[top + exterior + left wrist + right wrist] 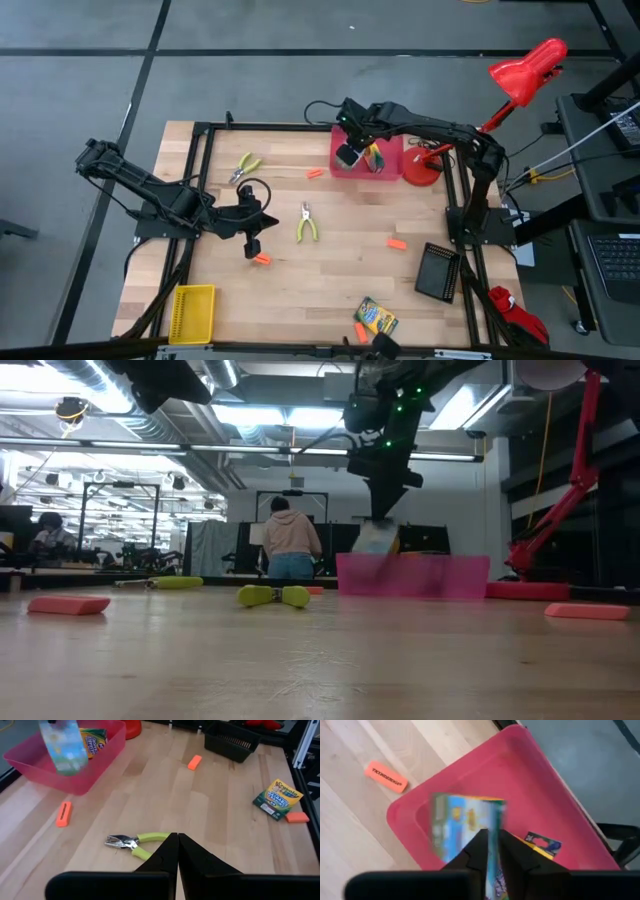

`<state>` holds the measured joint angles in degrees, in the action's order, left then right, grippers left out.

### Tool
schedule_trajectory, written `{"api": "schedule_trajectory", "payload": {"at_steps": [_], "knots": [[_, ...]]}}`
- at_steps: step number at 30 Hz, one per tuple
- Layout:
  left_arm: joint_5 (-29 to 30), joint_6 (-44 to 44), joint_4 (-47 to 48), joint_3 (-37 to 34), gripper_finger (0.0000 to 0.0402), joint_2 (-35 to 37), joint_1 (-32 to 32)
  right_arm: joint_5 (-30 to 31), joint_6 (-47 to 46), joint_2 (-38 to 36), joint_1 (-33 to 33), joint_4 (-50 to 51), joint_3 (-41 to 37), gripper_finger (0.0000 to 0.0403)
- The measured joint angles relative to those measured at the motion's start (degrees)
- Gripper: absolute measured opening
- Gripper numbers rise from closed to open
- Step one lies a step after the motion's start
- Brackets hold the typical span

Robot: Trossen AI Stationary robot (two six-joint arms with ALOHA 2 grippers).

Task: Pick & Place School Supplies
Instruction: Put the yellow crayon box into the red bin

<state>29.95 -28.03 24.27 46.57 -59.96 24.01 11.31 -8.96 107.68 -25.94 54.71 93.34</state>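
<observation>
Left gripper (251, 243) is held well above the table, fingers pressed together. Right gripper (350, 152) is extended far forward, pointed downward, fingers barely parted

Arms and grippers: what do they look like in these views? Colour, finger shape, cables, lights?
Both arms are black, built of jointed segments. The left gripper has two dark wedge-shaped fingers tapering to narrow tips, with a wide dark bar behind them. The right gripper has the same dark tapered fingers. Black cables loop beside each arm in the high view. In the low view, small green lights glow on the right arm's wrist.
</observation>
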Motion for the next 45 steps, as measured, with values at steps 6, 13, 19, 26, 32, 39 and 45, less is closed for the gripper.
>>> {"api": "schedule_trajectory", "payload": {"at_steps": [6,13,19,26,32,39,45], "knots": [[-0.5,-0.7,-0.1,0.0,0.0003,0.0,0.0,0.7,-2.2,-0.1,-1.3,0.9,0.0,0.0088],[-0.6,-1.2,-0.5,0.0,0.0003,0.0,0.0,-9.3,-4.1,-1.1,-1.9,6.4,0.0,0.0099],[-0.5,-0.9,-0.5,0.0,0.0003,0.0,0.0,-22.4,-4.1,-3.6,5.0,12.2,0.0,0.0092],[0.4,-0.8,0.0,0.0,0.0003,0.0,0.0,-28.3,-4.5,-4.4,25.2,15.6,-0.1,0.0093],[-0.4,-0.7,0.2,0.0,0.0003,0.0,0.0,-20.3,-17.4,-4.4,42.5,14.9,-3.2,0.0092],[-10.0,-0.7,-0.1,0.0,0.0003,0.0,0.0,-15.3,-38.5,-4.4,54.8,4.8,-7.5,0.0091],[-20.5,-0.8,-2.8,-0.8,0.0003,0.0,0.0,-5.1,-56.1,-4.4,63.0,1.8,-7.5,0.0091]]}}
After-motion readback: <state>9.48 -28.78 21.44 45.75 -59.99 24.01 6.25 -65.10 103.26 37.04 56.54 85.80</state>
